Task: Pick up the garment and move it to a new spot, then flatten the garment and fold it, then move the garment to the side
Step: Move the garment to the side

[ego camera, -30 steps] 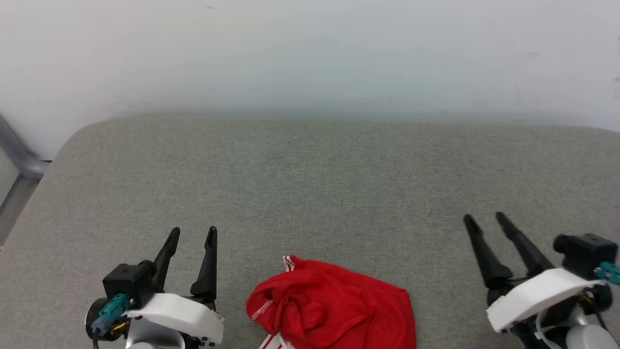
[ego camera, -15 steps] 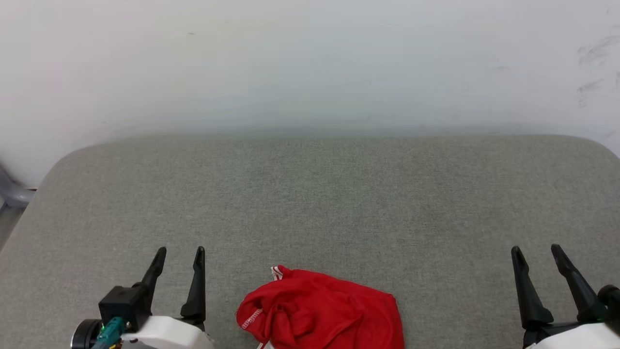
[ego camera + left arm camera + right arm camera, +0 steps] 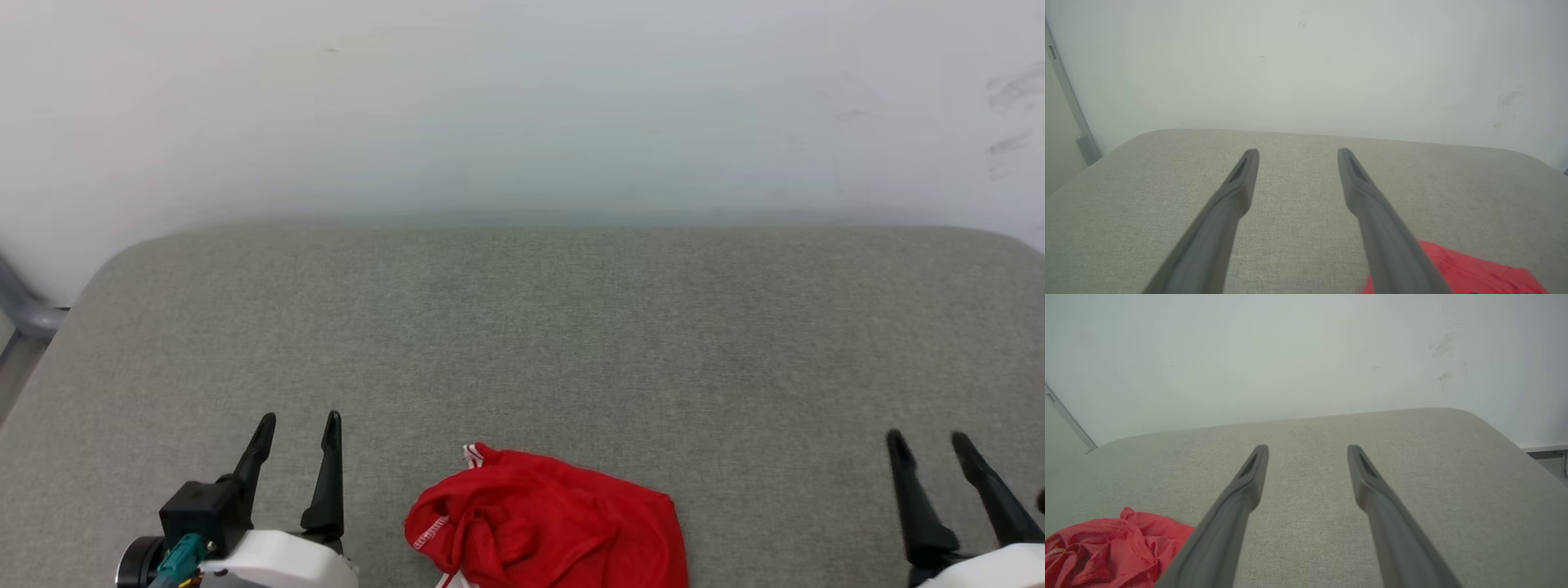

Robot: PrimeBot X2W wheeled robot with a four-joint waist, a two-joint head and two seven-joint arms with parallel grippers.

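Head view: a smooth pale wall (image 3: 522,106) rises behind a broad padded surface (image 3: 571,343) of coarse grey woven cloth with rounded corners. At its near edge lies the garment (image 3: 555,527), thin red fabric with a bit of white striped trim, crumpled in a heap. The left gripper (image 3: 299,420) and right gripper (image 3: 929,439) flank it without touching, fingers spread, holding nothing.

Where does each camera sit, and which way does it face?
Head view: on the head, looking forward and down at the grey padded surface and wall; left claw lower left, right claw lower right, both open.
Left wrist view: on the left wrist, looking along its claw's fingers toward the wall.
Right wrist view: likewise on the right wrist.
Shared: all show the crumpled red garment.
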